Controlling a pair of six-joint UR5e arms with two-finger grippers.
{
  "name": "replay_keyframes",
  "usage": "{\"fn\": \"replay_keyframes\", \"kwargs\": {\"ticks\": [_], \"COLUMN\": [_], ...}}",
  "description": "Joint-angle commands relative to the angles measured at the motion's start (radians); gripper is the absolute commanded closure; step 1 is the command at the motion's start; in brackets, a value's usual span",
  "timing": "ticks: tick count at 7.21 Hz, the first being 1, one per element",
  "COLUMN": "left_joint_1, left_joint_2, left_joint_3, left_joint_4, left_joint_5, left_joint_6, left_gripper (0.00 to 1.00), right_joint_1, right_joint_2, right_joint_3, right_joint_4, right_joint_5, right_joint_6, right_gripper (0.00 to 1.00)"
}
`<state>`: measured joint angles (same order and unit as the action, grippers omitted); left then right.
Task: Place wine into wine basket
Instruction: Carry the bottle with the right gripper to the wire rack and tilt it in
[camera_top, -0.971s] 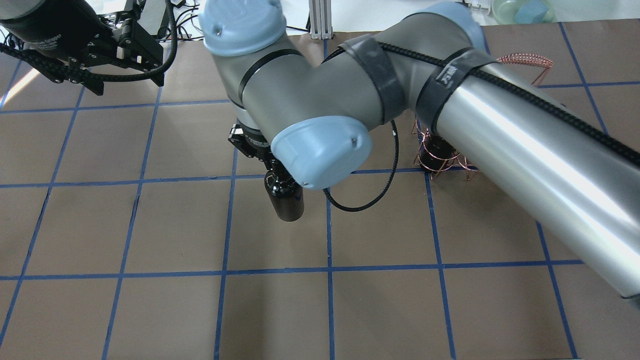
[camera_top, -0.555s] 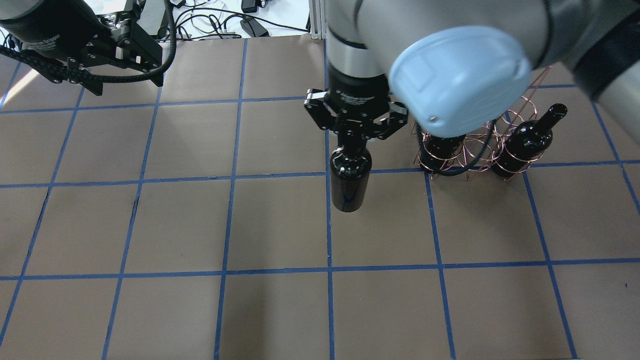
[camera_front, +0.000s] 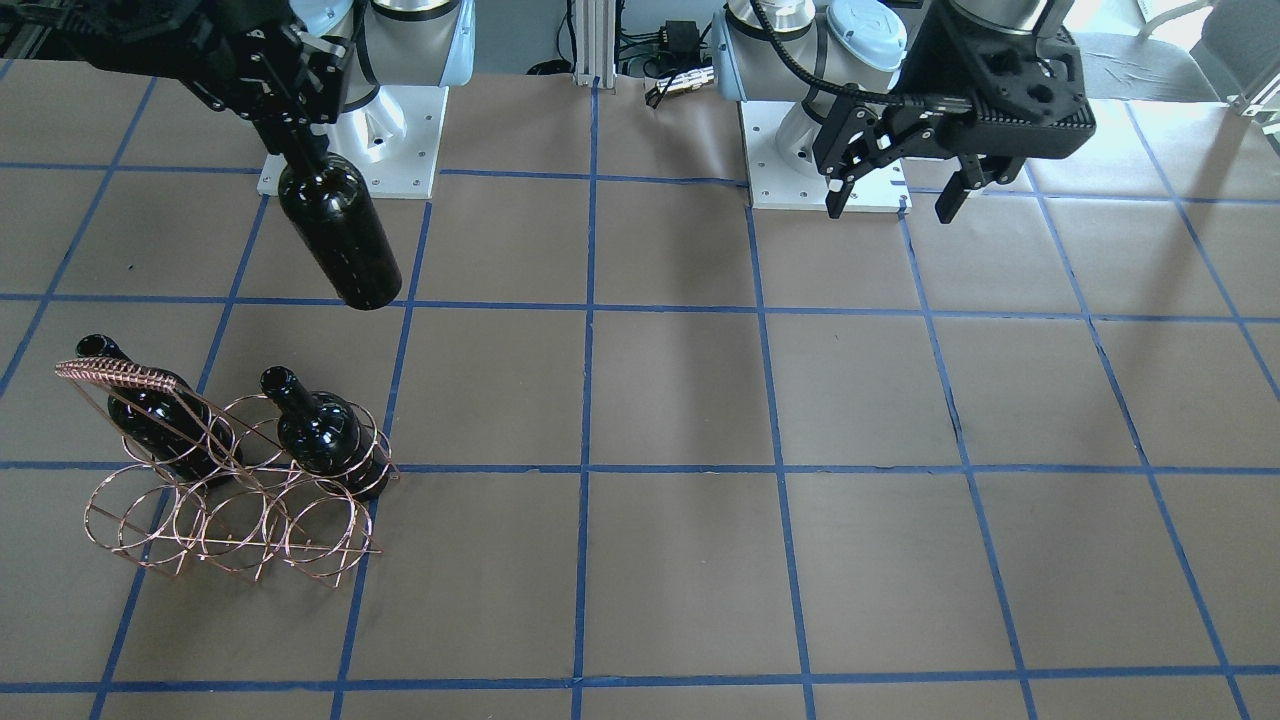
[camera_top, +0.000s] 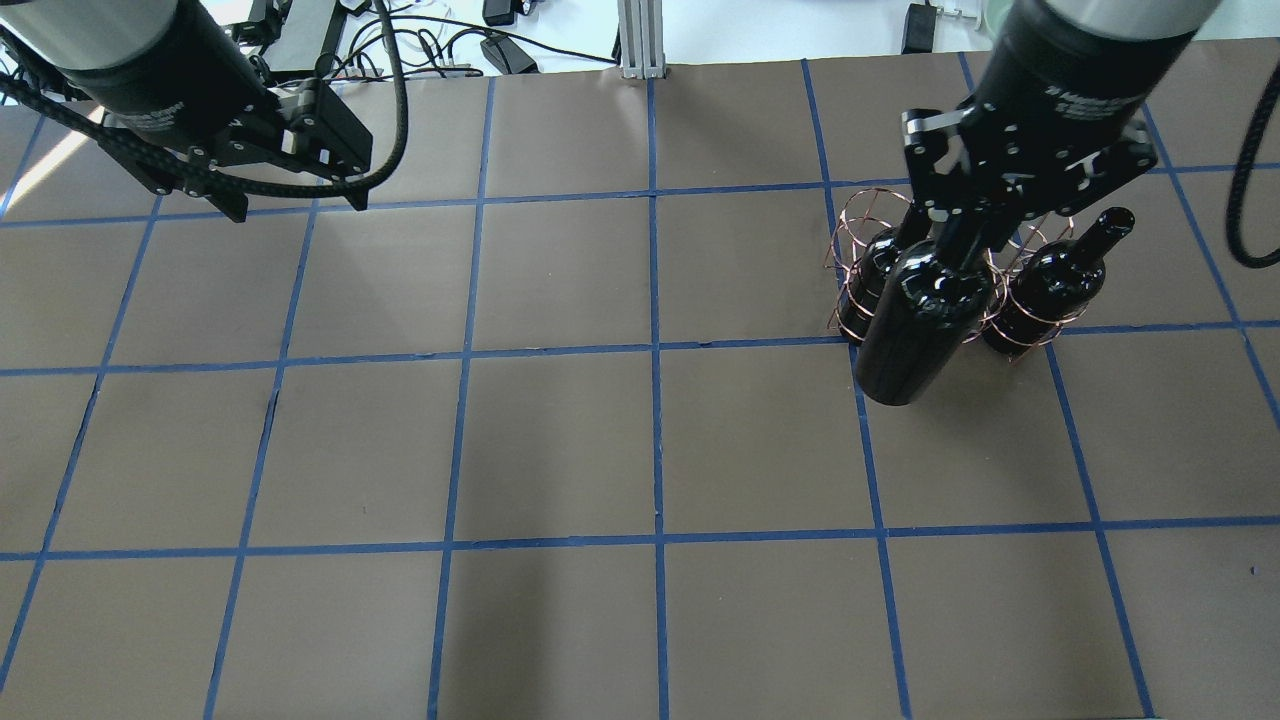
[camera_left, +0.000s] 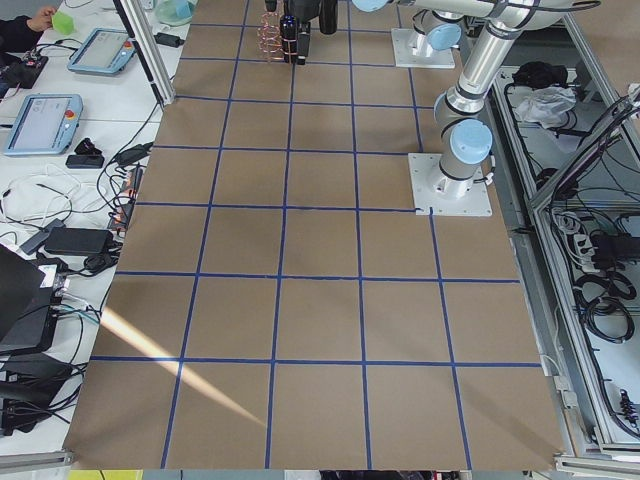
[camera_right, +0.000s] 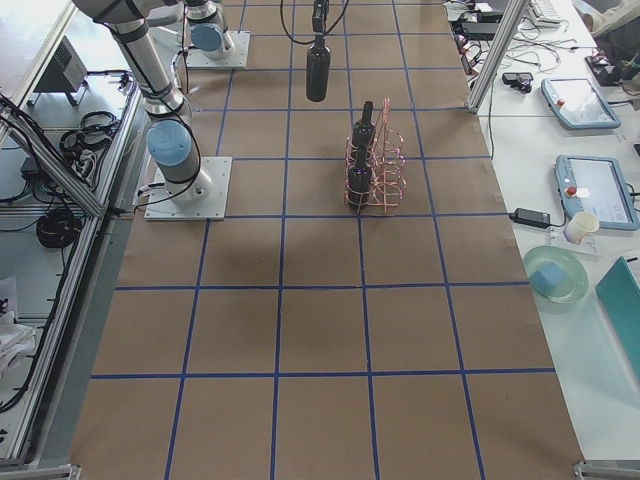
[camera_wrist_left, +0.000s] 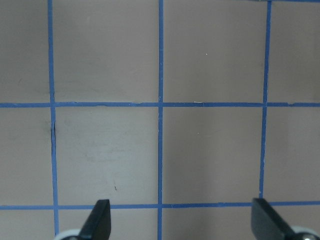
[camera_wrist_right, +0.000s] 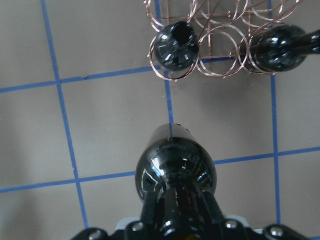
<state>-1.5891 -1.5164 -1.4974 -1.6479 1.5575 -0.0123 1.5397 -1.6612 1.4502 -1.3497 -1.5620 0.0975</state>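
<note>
My right gripper (camera_top: 958, 232) is shut on the neck of a glossy black wine bottle (camera_top: 922, 325), which hangs above the table, tilted a little. It also shows in the front-facing view (camera_front: 338, 240) and the right wrist view (camera_wrist_right: 175, 170). The copper wire wine basket (camera_front: 232, 520) stands on the table just beyond the bottle, with its rings partly behind it in the overhead view (camera_top: 858, 215). It holds two look-alike black bottles (camera_front: 322, 432) (camera_front: 150, 412); the ring between them is free. My left gripper (camera_front: 893, 198) is open and empty, high over the far-left table.
The brown table (camera_top: 560, 450) has a blue tape grid. Operator desks with tablets, cables and a green bowl (camera_right: 556, 275) line the far side. The arm bases (camera_front: 350, 140) stand on white plates at the robot's edge.
My right arm has carried the bottle rightward from the table's middle to just in front of the basket. The left arm has shifted slightly to the right.
</note>
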Motion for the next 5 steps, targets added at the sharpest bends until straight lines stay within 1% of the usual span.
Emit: {"fn": "replay_keyframes", "kwargs": {"ticks": [1,2,3,4,5], "left_joint_1": [-0.081,-0.066,0.001,0.088,0.121], "left_joint_2": [-0.004,-0.002,0.004,0.001,-0.001], "left_joint_3": [-0.03,-0.018,0.002,0.044,0.06], "left_joint_4": [-0.026,-0.021,-0.023,-0.026,-0.033], "left_joint_5": [0.035,0.029,0.02,-0.044,-0.039], "left_joint_6": [-0.009,0.0,0.009,0.02,0.02], "left_gripper": [0.0,0.0,0.0,0.0,0.0], "right_joint_1": [-0.117,-0.128,-0.144,-0.144,-0.145], "right_joint_2": [0.001,0.014,0.036,0.073,0.119], "right_joint_3": [0.009,0.015,0.015,0.013,0.013], "right_joint_4": [-0.049,-0.092,-0.144,-0.195,-0.247], "right_joint_5": [-0.001,-0.004,-0.025,-0.023,-0.027], "right_joint_6": [-0.079,-0.144,-0.157,-0.15,-0.163], "right_gripper": [0.89,0.9,0.91,0.91,0.91]}}
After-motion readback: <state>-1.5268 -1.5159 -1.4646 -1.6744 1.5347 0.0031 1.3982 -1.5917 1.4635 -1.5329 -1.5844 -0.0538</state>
